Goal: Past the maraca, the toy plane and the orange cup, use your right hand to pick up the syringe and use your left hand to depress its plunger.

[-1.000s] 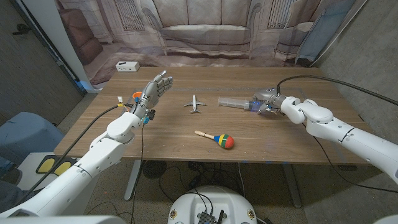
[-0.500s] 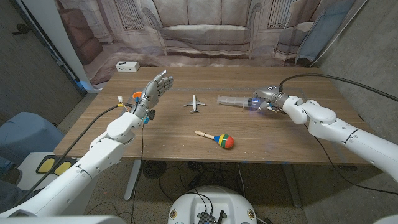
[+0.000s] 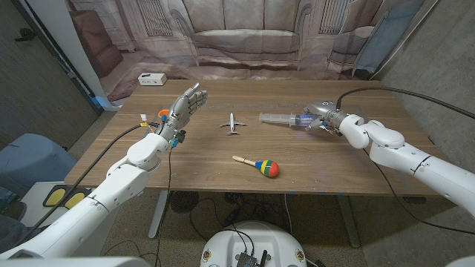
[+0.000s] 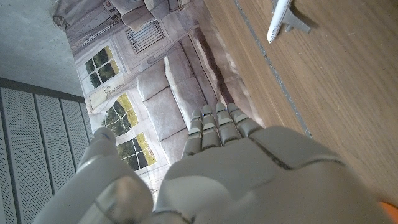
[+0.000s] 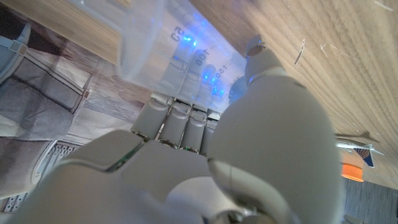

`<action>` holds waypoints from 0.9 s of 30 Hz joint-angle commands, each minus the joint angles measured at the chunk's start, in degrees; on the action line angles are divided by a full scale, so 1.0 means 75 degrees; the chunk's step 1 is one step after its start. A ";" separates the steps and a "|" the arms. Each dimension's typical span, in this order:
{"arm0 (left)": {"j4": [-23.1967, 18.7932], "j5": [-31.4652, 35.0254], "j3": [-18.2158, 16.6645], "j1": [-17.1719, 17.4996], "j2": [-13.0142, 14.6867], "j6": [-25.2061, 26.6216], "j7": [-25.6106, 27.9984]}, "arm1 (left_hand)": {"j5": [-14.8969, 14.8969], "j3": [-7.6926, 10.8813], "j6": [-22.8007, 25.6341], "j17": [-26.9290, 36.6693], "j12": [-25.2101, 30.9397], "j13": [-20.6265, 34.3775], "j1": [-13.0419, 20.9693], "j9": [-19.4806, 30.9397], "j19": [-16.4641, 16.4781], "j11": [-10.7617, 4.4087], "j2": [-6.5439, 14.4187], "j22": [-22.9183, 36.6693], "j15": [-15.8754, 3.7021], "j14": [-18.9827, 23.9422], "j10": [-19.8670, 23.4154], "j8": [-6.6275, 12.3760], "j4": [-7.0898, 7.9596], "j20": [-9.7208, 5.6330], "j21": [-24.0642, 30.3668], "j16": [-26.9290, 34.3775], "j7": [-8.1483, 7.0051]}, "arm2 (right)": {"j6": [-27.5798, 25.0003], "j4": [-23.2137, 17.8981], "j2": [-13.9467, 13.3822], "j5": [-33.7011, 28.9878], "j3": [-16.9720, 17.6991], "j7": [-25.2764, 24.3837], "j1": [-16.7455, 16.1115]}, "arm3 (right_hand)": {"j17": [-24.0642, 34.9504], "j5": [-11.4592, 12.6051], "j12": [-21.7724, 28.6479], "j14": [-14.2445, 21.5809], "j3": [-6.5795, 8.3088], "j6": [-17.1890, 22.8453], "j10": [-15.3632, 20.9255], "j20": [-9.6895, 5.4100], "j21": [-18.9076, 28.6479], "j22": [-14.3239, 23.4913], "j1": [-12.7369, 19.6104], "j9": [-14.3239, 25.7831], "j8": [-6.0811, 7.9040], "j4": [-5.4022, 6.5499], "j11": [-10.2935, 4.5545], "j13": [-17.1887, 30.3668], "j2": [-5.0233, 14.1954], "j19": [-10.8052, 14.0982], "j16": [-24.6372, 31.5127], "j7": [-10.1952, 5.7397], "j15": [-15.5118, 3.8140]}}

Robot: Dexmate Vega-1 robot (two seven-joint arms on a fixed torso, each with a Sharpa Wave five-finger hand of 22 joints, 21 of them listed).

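Observation:
A clear syringe (image 3: 278,118) points left toward the toy plane (image 3: 234,123), and my right hand (image 3: 320,117) grips its right end just above the table's far right part. In the right wrist view the fingers wrap the barrel (image 5: 180,50), which glows blue, with the orange cup (image 5: 351,169) far beyond. My left hand (image 3: 184,106) hovers open, fingers straight and close together, over the far left part; the orange cup (image 3: 162,113) is partly hidden behind it. The left wrist view shows the hand's back (image 4: 236,168) and the toy plane (image 4: 283,15). The maraca (image 3: 257,165) lies near the front middle.
A white power strip (image 3: 151,78) sits at the table's far left corner. A black cable (image 3: 371,93) arcs over the far right part to my right arm. A printed sofa backdrop hangs behind the table.
My right hand has lifted slightly and drawn back a little with the syringe in it. The left hand has not moved.

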 commanded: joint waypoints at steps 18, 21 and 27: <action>0.0177 0.0045 0.0128 -0.0369 -0.0034 0.0129 -0.0162 | -0.0029 -0.0049 0.0046 0.0039 -0.0028 0.0009 0.0027 0.0011 0.0039 -0.0009 0.0096 0.0036 -0.0018 0.0043 0.0051 -0.0025 0.0007 0.0046 0.0006 -0.0021 0.0002 | 0.0088 0.0237 0.0326 0.2512 0.0775 -0.0370 -0.0433 | 0.0085 0.0004 -0.0037 0.0546 0.0590 0.0868 0.0161 -0.0417 0.0142 0.0017 0.0162 0.0035 -0.0098 0.0577 -0.0049 0.0056 0.1419 0.0296 -0.0074 -0.0827 -0.0953; 0.0205 0.0048 0.0144 -0.0409 -0.0044 0.0138 -0.0177 | -0.0029 -0.0050 0.0046 0.0039 -0.0031 0.0009 0.0028 0.0011 0.0033 -0.0017 0.0099 0.0036 -0.0013 0.0041 0.0046 -0.0025 0.0006 0.0046 0.0004 -0.0022 0.0002 | 0.0074 0.0208 0.0326 0.2543 0.0767 -0.0499 -0.0453 | 0.0097 0.0004 -0.0029 0.0559 0.0608 0.0889 0.0207 -0.0416 0.0165 0.0018 0.0150 0.0035 -0.0104 0.0594 -0.0031 0.0061 0.1415 0.0306 -0.0082 -0.0827 -0.0953; 0.0245 0.0077 0.0164 -0.0470 -0.0058 0.0126 -0.0184 | -0.0029 -0.0052 0.0049 0.0039 -0.0028 0.0010 0.0031 0.0011 0.0031 -0.0007 0.0101 0.0035 -0.0016 0.0043 0.0055 -0.0025 0.0005 0.0045 0.0003 -0.0022 0.0008 | 0.0181 0.0158 0.0349 0.2860 0.0866 -0.0677 -0.0538 | 0.0091 -0.0001 -0.0036 0.0602 0.0639 0.0917 0.0256 -0.0419 0.0217 0.0017 0.0102 0.0035 -0.0129 0.0637 -0.0052 0.0069 0.1390 0.0319 -0.0120 -0.0850 -0.0957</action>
